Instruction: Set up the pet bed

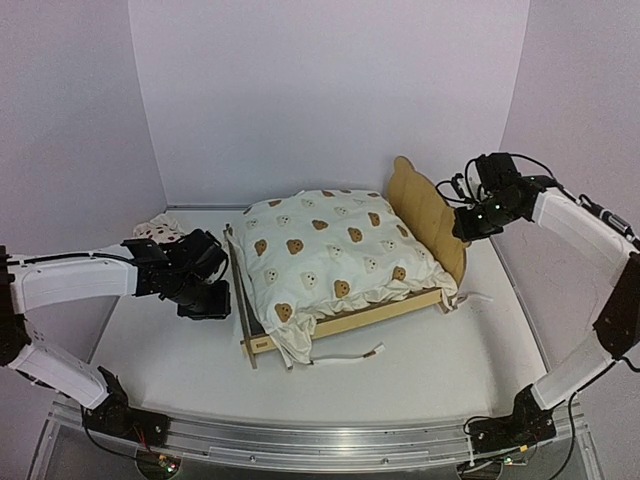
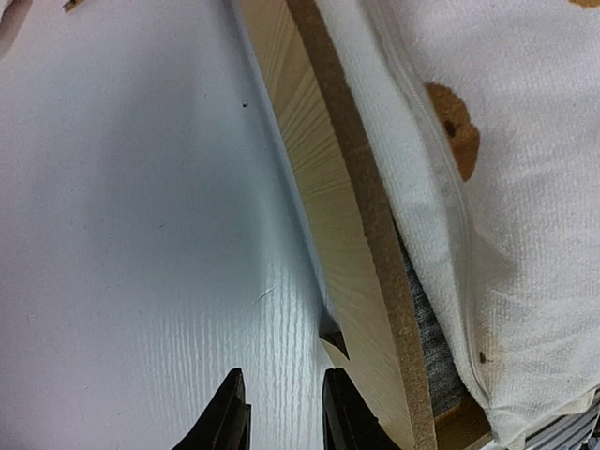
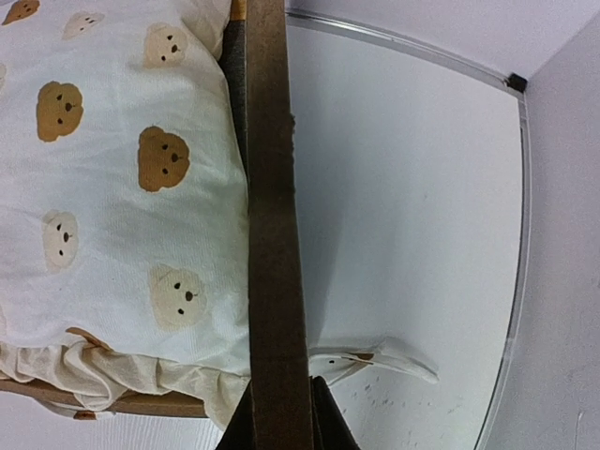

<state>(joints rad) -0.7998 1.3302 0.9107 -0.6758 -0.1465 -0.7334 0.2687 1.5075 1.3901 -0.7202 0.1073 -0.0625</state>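
The pet bed stands mid-table with its bear-ear headboard on the right. A cream bear-print cushion lies on it. My right gripper is at the headboard's top. In the right wrist view the right gripper is shut on the headboard's brown edge. My left gripper hovers low by the bed's left end. In the left wrist view the left gripper is a little open over bare table, holding nothing, with its right finger close to the plywood rail. Grey felt shows under the cushion.
A small strawberry pillow lies at the back left, behind my left arm. Cushion ties trail on the table in front of the bed and beside the headboard. White walls close the back and sides. A metal strip edges the table.
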